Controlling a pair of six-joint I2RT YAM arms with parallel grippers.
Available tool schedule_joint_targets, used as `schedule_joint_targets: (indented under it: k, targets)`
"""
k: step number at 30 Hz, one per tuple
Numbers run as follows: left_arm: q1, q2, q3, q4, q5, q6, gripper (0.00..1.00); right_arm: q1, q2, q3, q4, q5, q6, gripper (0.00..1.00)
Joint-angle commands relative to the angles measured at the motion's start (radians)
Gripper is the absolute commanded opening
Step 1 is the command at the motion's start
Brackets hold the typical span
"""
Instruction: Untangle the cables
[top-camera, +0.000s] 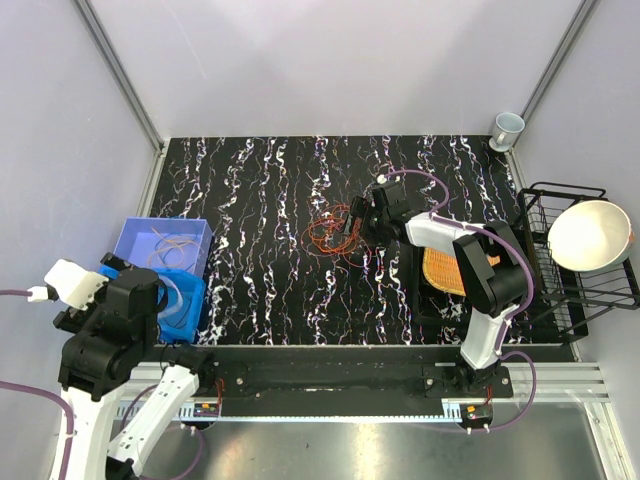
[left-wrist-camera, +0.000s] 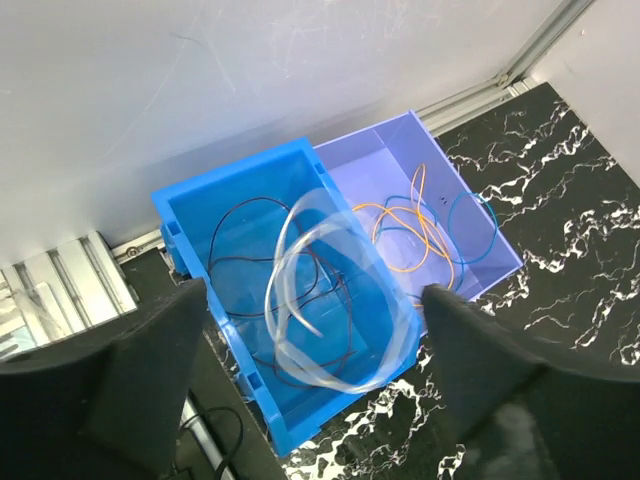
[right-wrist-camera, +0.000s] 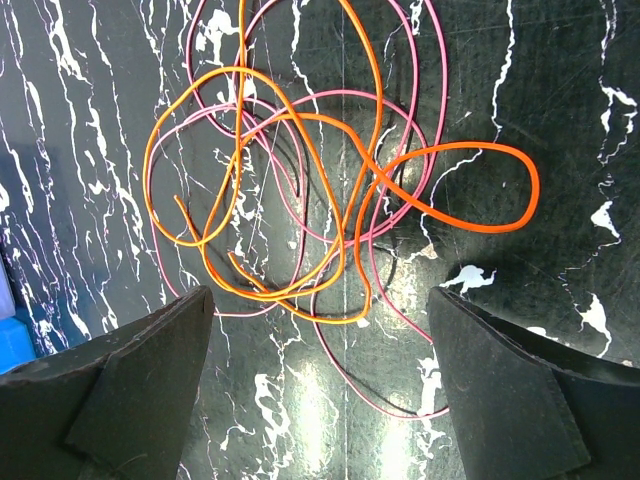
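While a few strands already lie loose in the two bins, I'd call this only partly done. The lilac bin (left-wrist-camera: 400, 140) holds orange and blue wires (left-wrist-camera: 415, 220); the blue bin (left-wrist-camera: 190, 215) holds a dark wire and a clear-white coil (left-wrist-camera: 283, 290). The main tangle of cables (top-camera: 335, 232) sits mid-table (top-camera: 250, 200), knotted, well apart from the bins.

Right gripper (right-wrist-camera: 320, 300) hangs right over the tangle, fingers spread, nothing pinched. Left gripper (left-wrist-camera: 315, 295) is above the bins, also spread and empty.

Right wrist view resolves what the top view can't: orange, yellow-orange and pink strands crossing many times, with one bright orange loop (right-wrist-camera: 534, 190) sticking out sideways. Only the left wrist view shows the bin contents clearly.

Left to do, by my read: separate every strand in that tangle.
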Motion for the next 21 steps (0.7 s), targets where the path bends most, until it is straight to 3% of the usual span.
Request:
schedule_joint_targets:
  k: [1,6,9,12,15,16,19,21]
  targets:
    - [0.002,0.002,0.006,0.031,-0.049,-0.002,0.99,-0.005,0.002,0.003,0.029,-0.021,0.008,0.93]
    - [0.002,-0.010,-0.005,0.089,-0.040,0.073,0.99,-0.005,0.003,0.005,0.027,-0.022,0.007,0.93]
    - [0.004,0.029,0.003,0.224,0.119,0.243,0.99,-0.007,0.008,0.008,0.030,-0.022,0.010,0.93]
    - [0.002,0.156,0.148,0.251,0.436,0.311,0.99,-0.007,0.014,0.009,0.027,-0.027,0.011,0.92]
    - [0.002,0.311,0.292,0.276,0.639,0.311,0.99,-0.005,0.016,0.009,0.030,-0.030,0.013,0.92]
    - [0.002,0.339,0.311,0.324,0.881,0.352,0.99,-0.005,0.016,0.011,0.029,-0.030,0.013,0.93]
    - [0.002,0.361,0.265,0.571,1.202,0.406,0.99,-0.005,0.014,0.011,0.027,-0.028,0.013,0.92]
    - [0.002,0.301,0.127,0.765,1.330,0.377,0.99,-0.007,0.008,0.006,0.029,-0.024,0.011,0.92]
